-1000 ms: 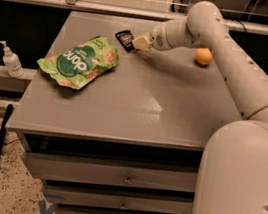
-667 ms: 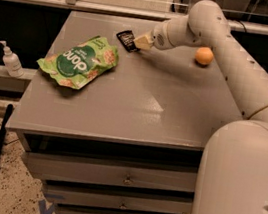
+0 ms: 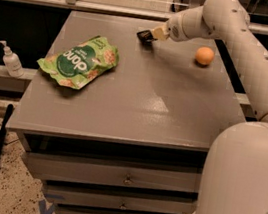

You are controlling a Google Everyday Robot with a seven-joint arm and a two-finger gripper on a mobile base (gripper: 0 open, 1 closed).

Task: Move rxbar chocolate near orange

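Camera view gives me the green chip bag lying well left of the orange on the table. Closer, left of the orange and slightly behind it, the gripper has its fingers clamped on the rxbar chocolate. I judge the bar light, flat and slick-wrapped, best pinched across its narrow width.

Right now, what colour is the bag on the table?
Bag: green, white lettering, camera view. Gripper holds rxbar chocolate near far edge.
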